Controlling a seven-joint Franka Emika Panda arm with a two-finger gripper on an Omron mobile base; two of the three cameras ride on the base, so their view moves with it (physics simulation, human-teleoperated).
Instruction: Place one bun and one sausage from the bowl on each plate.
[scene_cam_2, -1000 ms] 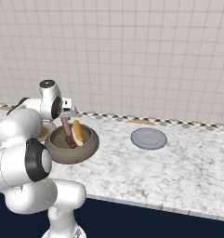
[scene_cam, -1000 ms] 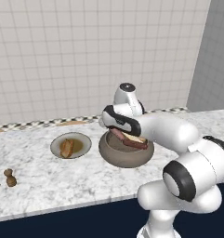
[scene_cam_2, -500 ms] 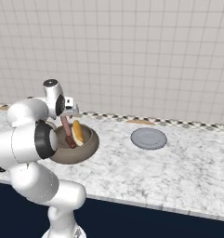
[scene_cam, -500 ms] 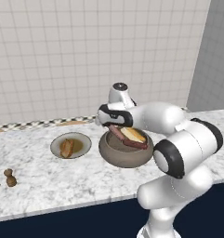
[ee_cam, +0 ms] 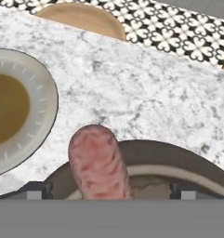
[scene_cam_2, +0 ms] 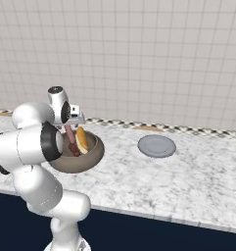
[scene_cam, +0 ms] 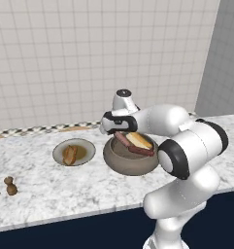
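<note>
My gripper (ee_cam: 106, 189) hangs over the far rim of the bowl (scene_cam: 130, 158), fingers (ee_cam: 39, 189) spread wide either side of a sausage (ee_cam: 99, 165) without touching it. A bun (scene_cam: 139, 140) lies in the bowl too. 1 plate (scene_cam: 84, 147), brownish-centred, holds another bun (scene_cam: 70, 155); the plain plate (scene_cam_2: 156, 146) sits well apart.

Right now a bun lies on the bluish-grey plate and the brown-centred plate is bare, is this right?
No, it is the other way round. In the left base view the bun lies on the brown-centred plate; in the right base view the bluish-grey plate is bare.
</note>
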